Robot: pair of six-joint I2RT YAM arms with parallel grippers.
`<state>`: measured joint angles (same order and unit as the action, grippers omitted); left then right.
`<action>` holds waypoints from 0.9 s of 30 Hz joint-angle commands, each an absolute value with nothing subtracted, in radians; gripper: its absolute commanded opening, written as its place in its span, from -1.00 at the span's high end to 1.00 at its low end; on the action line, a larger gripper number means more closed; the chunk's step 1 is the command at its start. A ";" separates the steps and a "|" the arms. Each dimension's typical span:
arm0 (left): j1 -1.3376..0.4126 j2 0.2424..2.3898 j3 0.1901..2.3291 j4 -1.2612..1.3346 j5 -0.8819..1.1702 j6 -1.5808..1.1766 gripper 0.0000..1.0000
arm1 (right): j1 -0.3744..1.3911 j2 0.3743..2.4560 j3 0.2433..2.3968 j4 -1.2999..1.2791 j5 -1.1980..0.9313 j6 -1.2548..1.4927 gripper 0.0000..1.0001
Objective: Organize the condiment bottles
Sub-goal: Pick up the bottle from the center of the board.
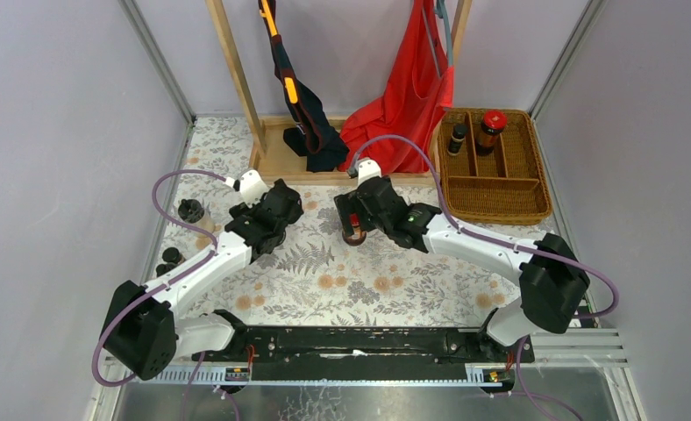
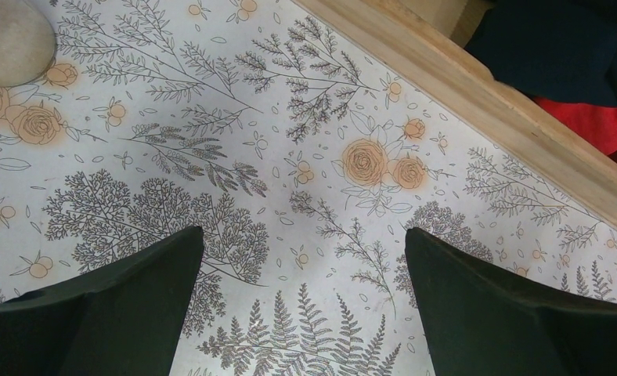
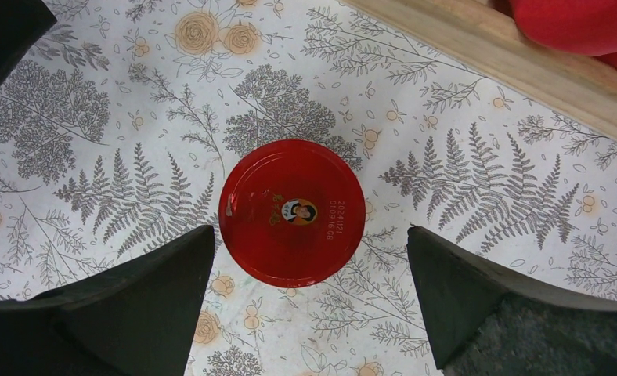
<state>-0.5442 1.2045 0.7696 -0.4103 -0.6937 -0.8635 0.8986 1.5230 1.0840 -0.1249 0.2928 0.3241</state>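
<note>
A dark jar with a red lid (image 1: 354, 235) stands on the floral cloth at mid-table. In the right wrist view its red lid (image 3: 292, 211) sits just ahead of my right gripper (image 3: 309, 229), partly between the open fingers (image 3: 156, 305), which do not touch it. My right gripper (image 1: 357, 219) hovers over that jar. My left gripper (image 1: 276, 215) is open above bare cloth, nothing between its fingers (image 2: 133, 305). Black-capped bottles stand at the left: one (image 1: 190, 210) farther back, two (image 1: 171, 256) (image 1: 160, 269) nearer. Another red-lidded jar (image 1: 493, 125) and a small dark bottle (image 1: 457, 138) stand in the wicker basket (image 1: 500, 197).
A wooden rack base (image 1: 281, 158) with a hanging red apron (image 1: 403, 105) and a dark garment (image 1: 311, 132) lies behind both grippers. The rack's wooden edge (image 2: 478, 86) runs close ahead of the left gripper. The basket has divided compartments. Grey walls enclose the table.
</note>
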 commanded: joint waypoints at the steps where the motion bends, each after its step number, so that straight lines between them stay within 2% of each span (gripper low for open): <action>1: -0.534 1.197 0.767 -0.362 -0.691 -0.877 -1.00 | 0.913 1.544 1.146 -0.092 0.272 0.317 -0.99; 27: -0.533 1.215 0.755 -0.353 -0.679 -0.877 -1.00 | 0.929 1.632 1.172 -0.089 0.298 0.316 -0.99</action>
